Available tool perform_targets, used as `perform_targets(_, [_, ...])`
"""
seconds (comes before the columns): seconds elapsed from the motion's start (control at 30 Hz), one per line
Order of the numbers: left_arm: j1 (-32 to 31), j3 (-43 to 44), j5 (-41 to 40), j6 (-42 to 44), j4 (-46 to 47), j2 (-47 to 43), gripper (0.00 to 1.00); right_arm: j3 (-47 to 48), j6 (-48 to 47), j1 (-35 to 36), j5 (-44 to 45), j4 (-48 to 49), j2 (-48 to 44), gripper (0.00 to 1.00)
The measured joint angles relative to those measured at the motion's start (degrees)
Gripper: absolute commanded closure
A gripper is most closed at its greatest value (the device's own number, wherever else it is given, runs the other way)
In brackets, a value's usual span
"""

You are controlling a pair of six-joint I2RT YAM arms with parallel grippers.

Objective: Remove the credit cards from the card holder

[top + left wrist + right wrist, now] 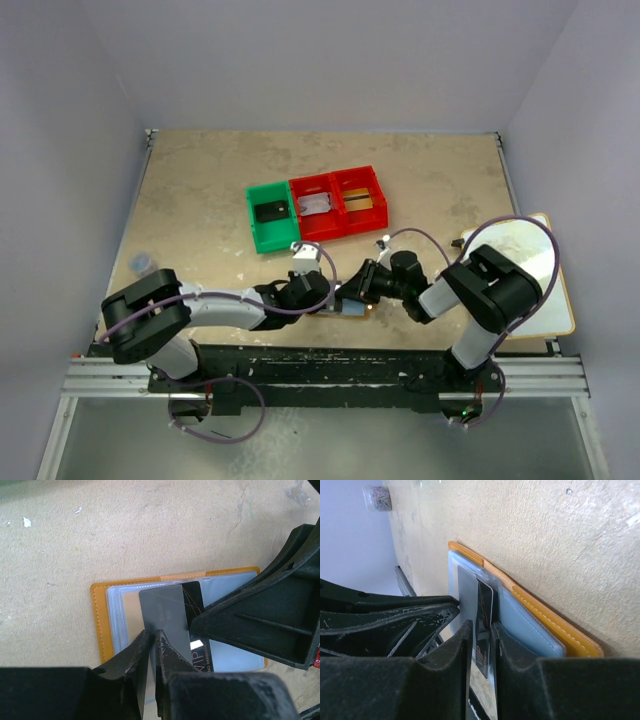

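Note:
The card holder [99, 625] lies open on the table, orange-tan with pale blue-grey pockets; it also shows in the right wrist view [555, 625] and in the top view [354, 311] near the front edge. My left gripper [152, 632] [326, 293] is shut on a grey credit card [165, 610] that sticks partly out of a pocket. My right gripper [482, 626] [356, 285] is closed on a black credit card [485, 600] marked VIP [200, 657], beside the grey one. The two grippers meet tip to tip over the holder.
A green bin [259, 232] holding a black card and two joined red bins [366, 172] holding a grey and a gold card stand behind the grippers. A white tan-edged board [556, 300] lies at the right. A small clear container [141, 263] [376, 497] sits at the left.

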Motion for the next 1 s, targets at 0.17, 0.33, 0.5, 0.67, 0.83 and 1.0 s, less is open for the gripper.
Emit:
perform_targets(0.17, [0.0,-1.14,-0.04,-1.05,0.72,-0.74,0.92,-2.54,1.84,0.48,0.04,5.77,1.88,0.81])
perform_targets(0.33, [0.0,-2.1,-0.02,-1.49,1.33,-1.46,0.93,-3.08,2.34,1.07,-0.24,6.27,1.4,1.0])
perform_targets(0.5, [0.0,-2.34,-0.31,-2.29,0.87,-1.9,0.93,-6.14,5.42,1.05,-1.38,13.14,1.99,1.0])
perform_targets(0.67, [0.0,-2.69,-0.24,-2.32,0.5,-2.45,0.93,-9.44,7.37,1.03,-1.03,16.79,2.6,1.0])
perform_targets(0.83, [0.0,-3.23,0.63,-1.86,0.76,-2.97,0.93,-9.57,7.74,1.07,-0.28,16.96,2.6,0.87])
perform_targets(1.0, [-0.24,-3.23,1.01,-0.83,0.81,-2.99,0.94,-9.25,9.42,1.44,0.81,19.32,4.72,0.81])
